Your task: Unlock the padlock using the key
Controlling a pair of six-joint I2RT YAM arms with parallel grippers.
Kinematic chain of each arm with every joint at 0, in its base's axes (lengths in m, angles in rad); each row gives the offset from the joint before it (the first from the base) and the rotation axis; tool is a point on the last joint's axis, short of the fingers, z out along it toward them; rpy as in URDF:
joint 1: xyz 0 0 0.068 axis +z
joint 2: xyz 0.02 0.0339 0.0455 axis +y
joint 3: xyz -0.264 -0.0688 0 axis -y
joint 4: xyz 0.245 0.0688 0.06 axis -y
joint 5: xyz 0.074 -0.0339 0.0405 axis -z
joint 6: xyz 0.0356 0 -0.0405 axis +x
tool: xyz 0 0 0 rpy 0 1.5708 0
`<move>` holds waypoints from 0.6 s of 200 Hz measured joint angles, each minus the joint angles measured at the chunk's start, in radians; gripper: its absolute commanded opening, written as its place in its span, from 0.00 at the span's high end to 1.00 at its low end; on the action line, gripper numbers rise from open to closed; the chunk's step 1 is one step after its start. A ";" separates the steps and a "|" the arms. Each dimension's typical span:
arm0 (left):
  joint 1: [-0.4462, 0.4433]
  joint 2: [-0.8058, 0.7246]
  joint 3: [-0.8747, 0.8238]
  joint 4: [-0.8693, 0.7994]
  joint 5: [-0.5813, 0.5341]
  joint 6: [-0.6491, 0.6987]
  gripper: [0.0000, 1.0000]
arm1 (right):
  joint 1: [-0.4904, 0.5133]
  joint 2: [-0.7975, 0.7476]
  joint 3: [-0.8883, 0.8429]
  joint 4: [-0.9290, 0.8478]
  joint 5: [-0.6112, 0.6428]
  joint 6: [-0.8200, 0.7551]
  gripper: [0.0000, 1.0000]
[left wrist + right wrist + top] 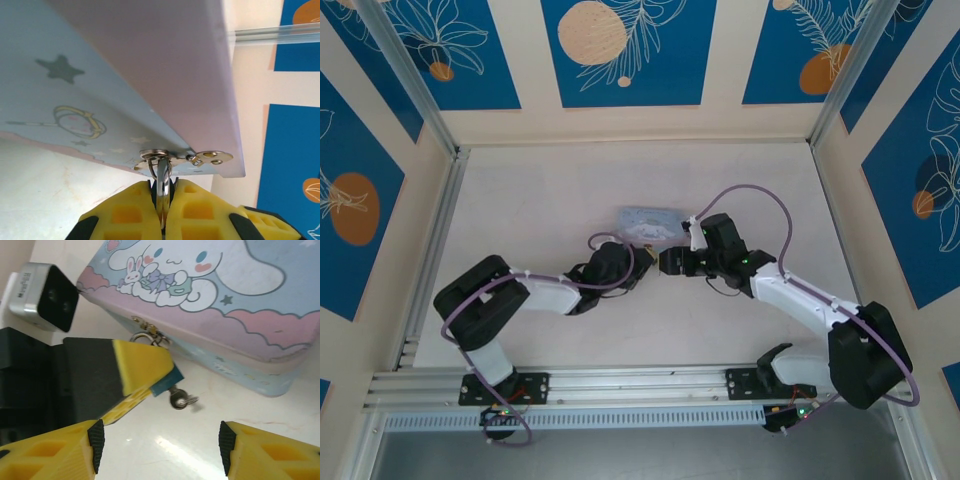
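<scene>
The pale tabletop (550, 200) is carrying a light-blue rectangular tin with a cartoon picture (240, 305), lying near its middle. The left gripper (162, 196), black with yellow fingers, is pinching shut on a small dark bluish metal padlock (168, 382). The padlock is hanging from the tin's silvery hasp (155, 154) at the front edge, its shackle sitting between the pads. The right gripper (160, 445) is hovering just beside it, fingers standing wide apart and holding nothing. A tiny thin metal key (179, 400) is apparently sticking out of the padlock's underside, just above the table.

Judging by its build, the key is going to be light, stiff and slick, easy to knock out or twist crooked. Pinching its flat head squarely and turning gently is looking safest. The padlock is probably hanging loose on the hasp, so the left grip is doing the steadying.

The left finger is hiding most of the padlock's body, the keyhole is not showing, and the key's blade and colour are hard to make out.
</scene>
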 measured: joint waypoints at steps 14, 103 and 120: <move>0.000 0.014 -0.009 -0.002 0.003 0.014 0.78 | 0.007 0.012 -0.023 0.037 -0.020 0.064 0.36; 0.001 -0.075 -0.122 -0.050 -0.033 0.056 0.10 | 0.031 0.192 0.021 0.245 -0.043 0.276 0.37; 0.007 -0.164 -0.141 -0.145 -0.037 0.097 0.06 | 0.023 0.241 0.060 0.254 -0.030 0.273 0.37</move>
